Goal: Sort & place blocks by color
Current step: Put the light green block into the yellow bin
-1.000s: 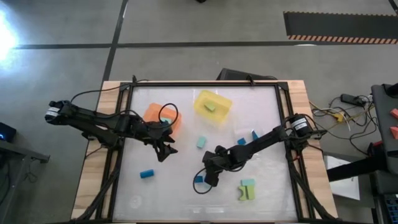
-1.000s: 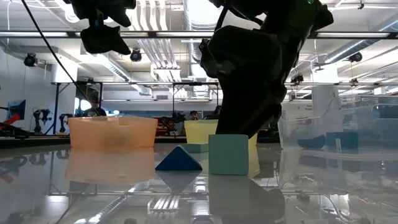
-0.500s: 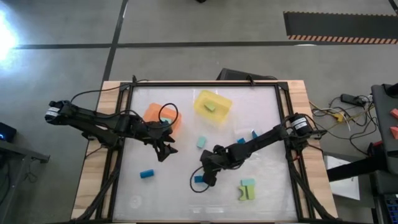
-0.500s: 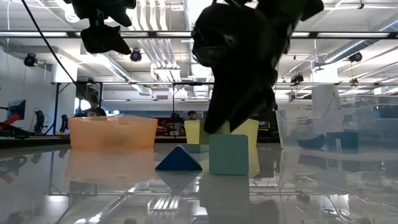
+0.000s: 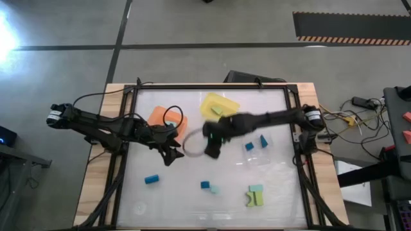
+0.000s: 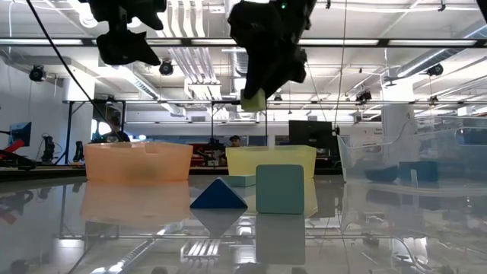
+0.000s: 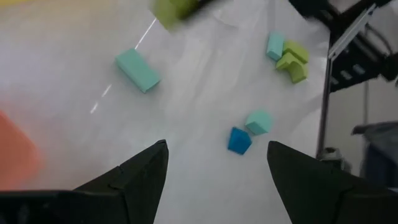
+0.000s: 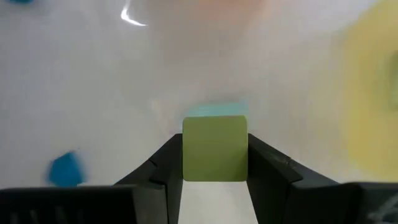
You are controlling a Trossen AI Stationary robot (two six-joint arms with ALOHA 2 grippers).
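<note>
My right gripper [image 5: 210,150] hangs high over the table's middle, between the orange tray [image 5: 168,122] and the yellow tray [image 5: 220,106], shut on a yellow-green cube [image 8: 214,148]. Under it a teal block [image 8: 214,110] lies on the table. My left gripper [image 5: 169,154] hovers open just near of the orange tray, touching nothing. A blue bar [image 5: 151,179], a blue block [image 5: 205,185], a small teal block [image 5: 213,189] and a green-and-teal cluster [image 5: 255,196] lie flat on the near half. In the low view a teal cube [image 6: 279,189] and a blue wedge [image 6: 218,195] stand in front. My right gripper pinches the yellow-green cube by two opposite side faces [image 8: 186,149], one finger on each. The fingers [image 8: 264,171] point down at it from above. The cube [image 6: 253,99] is lifted well clear of the table and sits square between them.
A clear bin [image 6: 365,156] with blue blocks [image 5: 249,146] stands toward the table's right side. The orange tray [image 6: 137,161] and the yellow tray [image 6: 270,160] sit along the far half. A black frame [image 5: 292,128] borders the table. People show far off in the room.
My right gripper has risen from the table's near middle and swung toward the far edge, carrying the yellow-green cube up clear of the surface. The blue and teal blocks it stood over stay where they were.
</note>
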